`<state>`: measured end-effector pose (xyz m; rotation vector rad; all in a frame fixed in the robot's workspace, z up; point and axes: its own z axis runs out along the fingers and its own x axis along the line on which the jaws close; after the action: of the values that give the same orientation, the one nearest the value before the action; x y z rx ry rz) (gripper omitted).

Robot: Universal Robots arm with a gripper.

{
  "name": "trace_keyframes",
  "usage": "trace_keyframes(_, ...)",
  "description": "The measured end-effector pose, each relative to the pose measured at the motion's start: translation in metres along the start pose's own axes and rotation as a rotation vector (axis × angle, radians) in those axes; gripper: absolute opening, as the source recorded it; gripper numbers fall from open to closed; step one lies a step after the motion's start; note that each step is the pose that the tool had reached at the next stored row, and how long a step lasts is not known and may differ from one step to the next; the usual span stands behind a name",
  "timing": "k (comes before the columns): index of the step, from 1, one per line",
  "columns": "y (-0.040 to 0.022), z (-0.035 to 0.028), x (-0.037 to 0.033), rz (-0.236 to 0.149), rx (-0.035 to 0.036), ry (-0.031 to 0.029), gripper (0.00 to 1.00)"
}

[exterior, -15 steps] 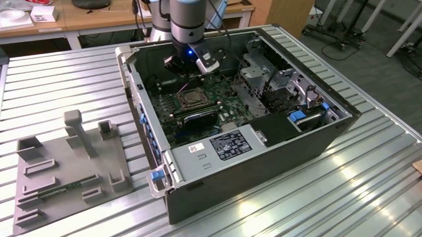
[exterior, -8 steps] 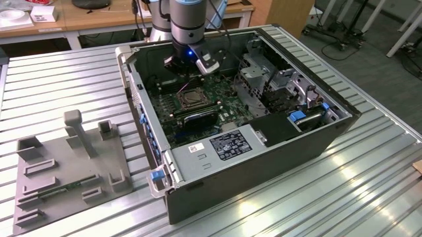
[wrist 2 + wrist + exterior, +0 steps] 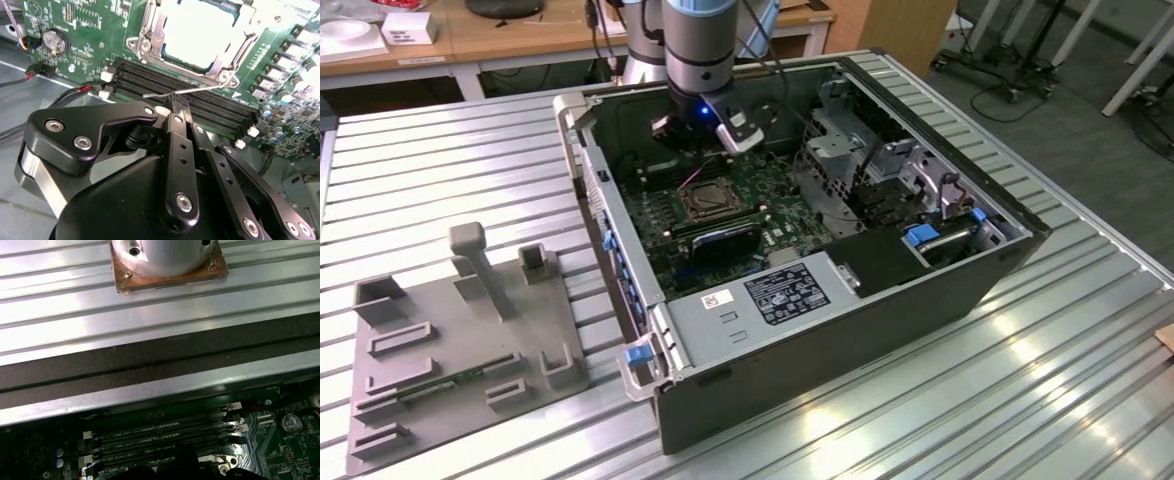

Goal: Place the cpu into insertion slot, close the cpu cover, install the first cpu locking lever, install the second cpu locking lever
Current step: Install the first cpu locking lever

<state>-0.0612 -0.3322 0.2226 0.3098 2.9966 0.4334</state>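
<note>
Wide slatted metal tabletop [image 3: 454, 150], and the open computer case [image 3: 854, 340] sits dead centre in the exterior view. A grey fixture plate [image 3: 454, 370] lies off at the case's 8 o'clock. The arm [image 3: 700, 45] drops in from 12 o'clock, reaching down inside the case over the green motherboard [image 3: 767, 200].

The gripper [image 3: 700, 150] hangs low over the board, with the insertion slot [image 3: 707, 198] just beyond it at 6 o'clock.

Closer in now, in the second wrist view: black memory slots [image 3: 210, 107] run just beside the socket. The cpu cover [image 3: 150, 30] lies flat and closed, and there's the cpu [image 3: 200, 32], pale and seated in the socket, showing through the cover's cut-out.

The gripper [image 3: 179, 106] has its jaws pressed together, tips right against the thin silvery locking lever [image 3: 210, 89]. The lever stretches along above the memory slots. The wire is not nipped between the jaws, just touched.
</note>
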Motion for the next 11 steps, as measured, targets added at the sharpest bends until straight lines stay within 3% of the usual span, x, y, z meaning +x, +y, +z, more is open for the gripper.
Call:
trace_keyframes(2,-0.0005,0.0001,0.0007,0.0,-0.0092,-0.0016,0.11)
trace_keyframes(11,-0.004,-0.0001,0.0024,-0.001,-0.0111,-0.0051,0.11)
